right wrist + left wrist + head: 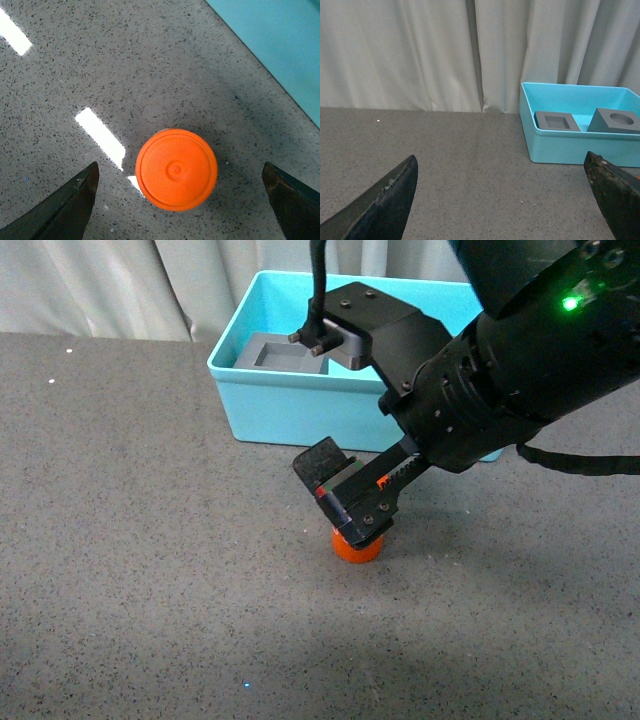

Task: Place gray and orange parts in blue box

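The orange cylinder stands on the grey table in front of the blue box. My right gripper is open and hangs right above it; in the right wrist view the cylinder sits between the two fingertips, untouched. Both gray cubes lie in the box: the one with the square recess on the left, the one with the round recess on the right. In the front view only the square-recess cube shows. My left gripper is open and empty, high over the table, to the left of the box.
A pale curtain hangs behind the table. The box wall shows at the edge of the right wrist view. Bright light stripes lie on the table beside the cylinder.
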`<state>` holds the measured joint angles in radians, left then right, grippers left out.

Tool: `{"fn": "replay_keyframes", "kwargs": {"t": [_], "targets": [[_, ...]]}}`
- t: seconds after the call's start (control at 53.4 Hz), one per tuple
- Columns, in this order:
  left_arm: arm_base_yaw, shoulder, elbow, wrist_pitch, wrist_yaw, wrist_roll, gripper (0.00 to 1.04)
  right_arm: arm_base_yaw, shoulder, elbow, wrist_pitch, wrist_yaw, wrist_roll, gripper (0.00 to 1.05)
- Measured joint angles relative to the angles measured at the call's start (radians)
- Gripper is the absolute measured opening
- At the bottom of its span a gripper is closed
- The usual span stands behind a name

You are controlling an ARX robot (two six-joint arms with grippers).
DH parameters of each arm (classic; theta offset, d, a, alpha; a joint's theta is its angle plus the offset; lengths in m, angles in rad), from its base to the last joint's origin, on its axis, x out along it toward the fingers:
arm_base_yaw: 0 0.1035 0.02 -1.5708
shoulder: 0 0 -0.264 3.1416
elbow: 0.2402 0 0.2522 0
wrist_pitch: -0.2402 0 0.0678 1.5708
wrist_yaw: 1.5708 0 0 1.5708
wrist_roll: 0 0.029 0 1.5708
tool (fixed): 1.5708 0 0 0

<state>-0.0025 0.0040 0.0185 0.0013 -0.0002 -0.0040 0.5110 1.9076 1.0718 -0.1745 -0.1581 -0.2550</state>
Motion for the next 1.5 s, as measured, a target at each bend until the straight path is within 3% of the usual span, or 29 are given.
{"fn": "replay_keyframes", "kwargs": {"t": [0.112,0.356,0.393,0.618,0.767,0.936,1.497], "targets": [[0.0,0.0,0.0,0.0,0.0,0.0,0.98,0.019,0.05,0.048,-0.027,0.017,0.008,0.94],[0.0,0.0,0.0,-0.001,0.0,0.0,0.98,0.035,0.128,0.109,-0.089,0.059,0.026,0.48],[0.0,0.0,0.0,-0.001,0.0,0.0,0.98,0.035,0.127,0.111,-0.09,0.065,0.026,0.45],[0.0,0.0,0.0,-0.001,0.0,0.0,0.98,-0.003,0.011,0.135,-0.113,0.029,0.023,0.45],[0.0,0.0,0.0,-0.001,0.0,0.0,0.98,-0.086,-0.057,0.324,-0.129,0.018,0.028,0.45],[0.0,0.0,0.0,-0.001,0.0,0.0,0.98,-0.164,0.133,0.593,-0.19,0.04,0.04,0.45],[0.0,0.0,0.0,-0.001,0.0,0.0,0.98,-0.124,0.525,0.976,-0.406,0.009,0.106,0.45]]}}
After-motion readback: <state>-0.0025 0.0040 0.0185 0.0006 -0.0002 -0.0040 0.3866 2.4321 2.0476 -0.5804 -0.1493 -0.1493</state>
